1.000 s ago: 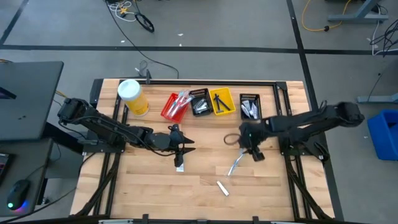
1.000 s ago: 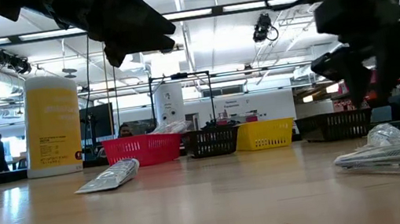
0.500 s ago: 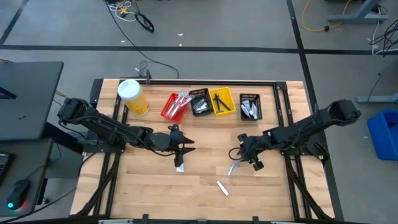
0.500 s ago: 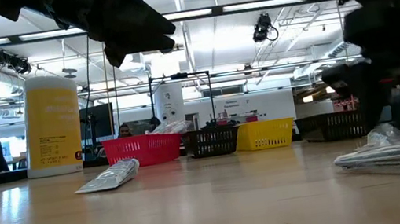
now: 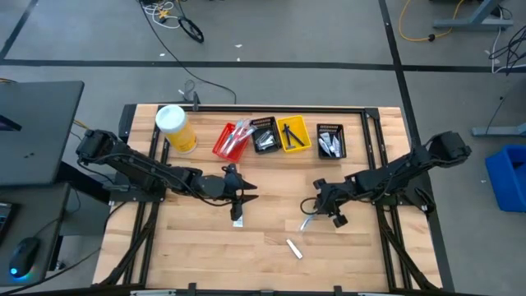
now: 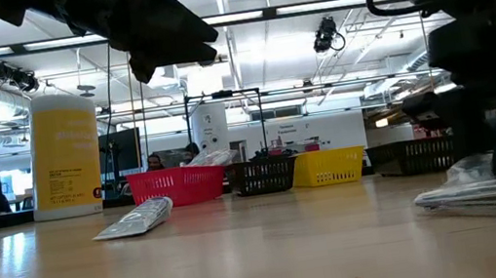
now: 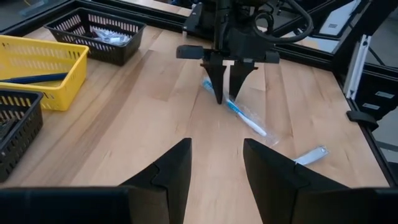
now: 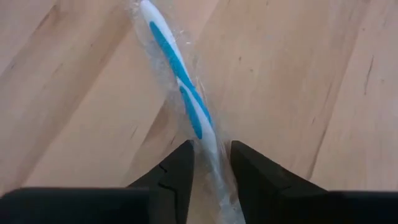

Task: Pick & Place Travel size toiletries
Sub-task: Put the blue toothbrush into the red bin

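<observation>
Between the right gripper's narrowly parted fingers lies the white-and-blue toothbrush in clear wrap, flat on the wooden table (straddled for pinching, I'd guess). Left gripper waits partly open.

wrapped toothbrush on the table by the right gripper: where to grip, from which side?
Grip the toothbrush across its thin handle, near mid-length, coming straight down from above. It lies flat on the table in a clear wrapper, so only its narrow sides offer opposing faces. The right gripper already straddles it, fingers open either side. The left gripper hangs open over a tube.
</observation>
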`<state>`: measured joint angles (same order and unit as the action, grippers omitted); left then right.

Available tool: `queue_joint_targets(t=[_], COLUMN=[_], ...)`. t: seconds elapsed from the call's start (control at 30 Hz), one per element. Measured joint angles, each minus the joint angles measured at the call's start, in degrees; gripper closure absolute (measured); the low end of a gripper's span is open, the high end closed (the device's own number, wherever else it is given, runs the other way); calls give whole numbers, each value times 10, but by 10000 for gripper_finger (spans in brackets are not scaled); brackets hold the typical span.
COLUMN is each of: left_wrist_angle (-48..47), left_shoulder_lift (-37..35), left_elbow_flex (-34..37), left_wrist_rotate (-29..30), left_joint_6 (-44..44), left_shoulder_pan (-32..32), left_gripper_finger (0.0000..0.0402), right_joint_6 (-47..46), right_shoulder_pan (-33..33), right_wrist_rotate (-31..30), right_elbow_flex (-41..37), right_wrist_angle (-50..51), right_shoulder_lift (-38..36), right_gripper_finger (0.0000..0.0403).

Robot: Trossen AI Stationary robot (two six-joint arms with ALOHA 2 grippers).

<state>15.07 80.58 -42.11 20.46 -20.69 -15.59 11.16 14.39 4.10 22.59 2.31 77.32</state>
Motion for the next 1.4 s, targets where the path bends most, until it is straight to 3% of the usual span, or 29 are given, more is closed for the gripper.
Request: queue_joint_targets(t=[0.47, 0.67, 0.9, 1.03, 1.17, 1.27, 1.4], left_wrist_angle=[55, 55, 54, 56, 54, 40, -6], left_shoulder_lift=[0, 0, 1, 11, 42, 72, 106], left_elbow_flex=[0, 0, 0, -1, -29, -56, -95], left_wrist_rotate=[14, 14, 26, -22, -113, -170, -193], left_joint_6=[8, 8, -13, -30, -26, -24, -26], left_shoulder_pan=[0, 0, 12, 48, 87, 110, 126], left_gripper_finger=[246, 246, 246, 246, 246, 246, 246], right_joint_6=[-107, -130, -127, -107, -94, -78, -35], right_shoulder_pan=[-1, -5, -30, -35, -35, -35, -35], right_wrist_rotate=[8, -39, -41, -41, -41, -48, -91], right_elbow_flex=[-1, 0, 0, 0, 13, 53, 120], right_wrist_angle=[-84, -160, -193, -193, -169, -89, 20], right_shoulder_lift=[1, 1, 1, 1, 1, 0, 0], right_gripper_finger=[373, 376, 377, 377, 377, 378, 378])
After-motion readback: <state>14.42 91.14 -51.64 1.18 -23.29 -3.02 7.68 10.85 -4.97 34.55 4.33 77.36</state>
